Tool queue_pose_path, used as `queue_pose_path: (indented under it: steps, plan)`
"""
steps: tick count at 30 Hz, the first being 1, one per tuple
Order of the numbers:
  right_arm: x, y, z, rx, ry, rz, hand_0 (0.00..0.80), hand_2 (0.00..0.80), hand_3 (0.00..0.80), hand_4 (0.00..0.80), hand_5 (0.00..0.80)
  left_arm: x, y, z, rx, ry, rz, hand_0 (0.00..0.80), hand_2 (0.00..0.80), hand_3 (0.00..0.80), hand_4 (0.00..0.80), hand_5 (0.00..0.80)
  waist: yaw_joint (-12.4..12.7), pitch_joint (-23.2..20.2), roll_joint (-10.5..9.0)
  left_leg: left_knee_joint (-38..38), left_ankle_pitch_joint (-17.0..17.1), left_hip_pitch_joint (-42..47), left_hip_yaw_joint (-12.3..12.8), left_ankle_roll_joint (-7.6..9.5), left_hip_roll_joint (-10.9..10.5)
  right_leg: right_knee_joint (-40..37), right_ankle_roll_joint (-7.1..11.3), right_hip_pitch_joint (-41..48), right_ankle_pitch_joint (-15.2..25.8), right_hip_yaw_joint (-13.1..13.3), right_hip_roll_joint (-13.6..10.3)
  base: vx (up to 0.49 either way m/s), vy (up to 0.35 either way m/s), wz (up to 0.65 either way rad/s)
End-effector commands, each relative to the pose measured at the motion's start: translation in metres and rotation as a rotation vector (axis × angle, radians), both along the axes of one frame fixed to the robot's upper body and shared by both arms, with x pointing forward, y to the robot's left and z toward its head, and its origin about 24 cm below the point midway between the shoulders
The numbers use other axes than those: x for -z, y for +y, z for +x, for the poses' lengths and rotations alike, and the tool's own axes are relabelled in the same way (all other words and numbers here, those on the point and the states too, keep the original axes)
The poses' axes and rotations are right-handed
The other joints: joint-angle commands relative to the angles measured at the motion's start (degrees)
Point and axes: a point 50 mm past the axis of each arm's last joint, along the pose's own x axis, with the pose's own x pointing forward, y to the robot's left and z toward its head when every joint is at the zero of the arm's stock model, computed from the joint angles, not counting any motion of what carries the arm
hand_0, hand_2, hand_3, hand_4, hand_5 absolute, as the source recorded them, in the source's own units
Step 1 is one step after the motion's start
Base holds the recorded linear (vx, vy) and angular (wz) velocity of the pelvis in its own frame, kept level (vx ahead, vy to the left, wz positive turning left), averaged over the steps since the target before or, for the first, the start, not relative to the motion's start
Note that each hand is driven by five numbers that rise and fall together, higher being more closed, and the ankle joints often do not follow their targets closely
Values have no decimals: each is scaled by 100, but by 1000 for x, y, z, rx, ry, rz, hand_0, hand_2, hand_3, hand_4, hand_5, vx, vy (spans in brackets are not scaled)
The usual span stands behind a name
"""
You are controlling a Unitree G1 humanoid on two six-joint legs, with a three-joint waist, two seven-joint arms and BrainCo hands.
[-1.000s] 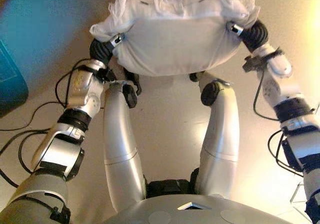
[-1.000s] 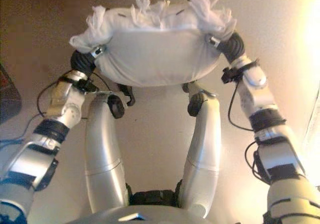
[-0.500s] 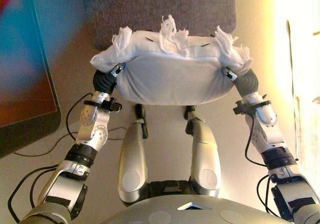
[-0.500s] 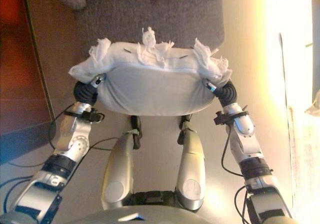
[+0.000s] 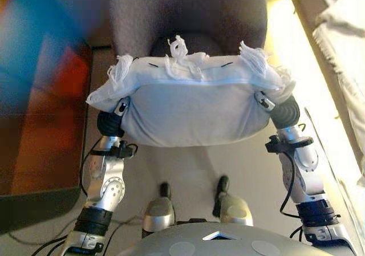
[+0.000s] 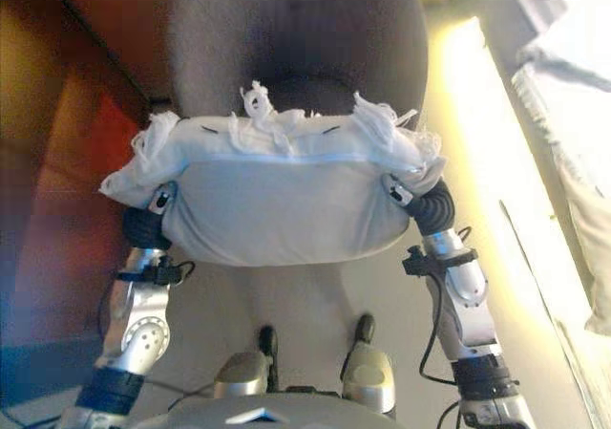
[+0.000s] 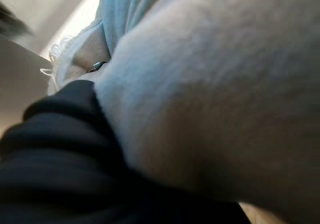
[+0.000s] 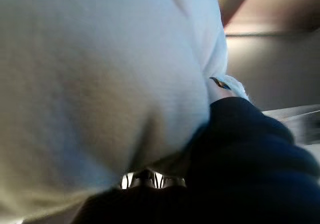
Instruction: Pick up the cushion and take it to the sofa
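Observation:
A white cushion (image 5: 194, 108) with tassels along its far edge hangs in the air between my two hands, in front of my chest. My left hand (image 5: 109, 122) grips its left end and my right hand (image 5: 285, 112) grips its right end. One silver fingertip of each hand presses on the near face; the other fingers are hidden behind the cushion. The grey sofa (image 5: 188, 16) stands straight ahead, its seat just beyond the cushion's far edge. The cushion fills the left wrist view (image 7: 225, 84) and the right wrist view (image 8: 90, 84), past each hand's dark cover.
A dark reddish-brown flat piece of furniture (image 5: 40, 125) lies on the left beside the sofa. White bedding (image 5: 342, 45) lies on the right, beyond a bright strip of floor (image 5: 296, 45). A darker rounded shape (image 5: 194, 42) sits on the sofa seat.
The view has moved forward: the sofa has come from the top edge to fill the upper middle. The cushion stays held between both hands.

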Motion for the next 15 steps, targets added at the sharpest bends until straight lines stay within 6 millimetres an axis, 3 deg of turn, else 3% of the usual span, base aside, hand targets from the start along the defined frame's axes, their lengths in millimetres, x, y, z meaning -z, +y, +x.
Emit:
queue_pose_path:
  steps: [1,4,10,13,15]
  plan:
    - [-37,21,-16,-152,-225,47,800,800,800,800,800,-48,-23,-2,113,-258,26,800,800,800,800,800,84,-698,-194,-184,15,-157,-179,399,-205,315,20,440,-738,82,56,80,-64,11]
    - [-41,20,-18,-145,-227,59,800,800,800,800,800,-55,-23,-5,124,-281,32,800,800,800,800,800,42,-787,-232,-196,-26,-53,-295,413,-203,208,-52,579,-763,252,195,25,-91,18]
    - [-43,19,-15,-164,-216,73,800,800,800,800,800,-60,-14,-8,72,-293,22,800,800,800,800,800,112,-795,-319,-107,-25,65,-213,334,-70,198,-178,697,-808,167,320,-32,-143,13]
    - [-46,20,-13,-200,-227,74,800,800,800,800,800,-62,-8,-11,39,-311,3,800,800,800,800,800,142,-588,-449,1178,-154,-311,-86,211,36,333,-331,636,-797,141,269,-65,-169,-11]
    - [-46,22,-13,-215,-245,60,800,800,800,800,800,-61,-4,-13,22,-318,-15,800,800,800,800,800,188,-327,-527,2293,102,-853,-113,203,129,497,-488,607,-815,186,262,-78,-177,-20]
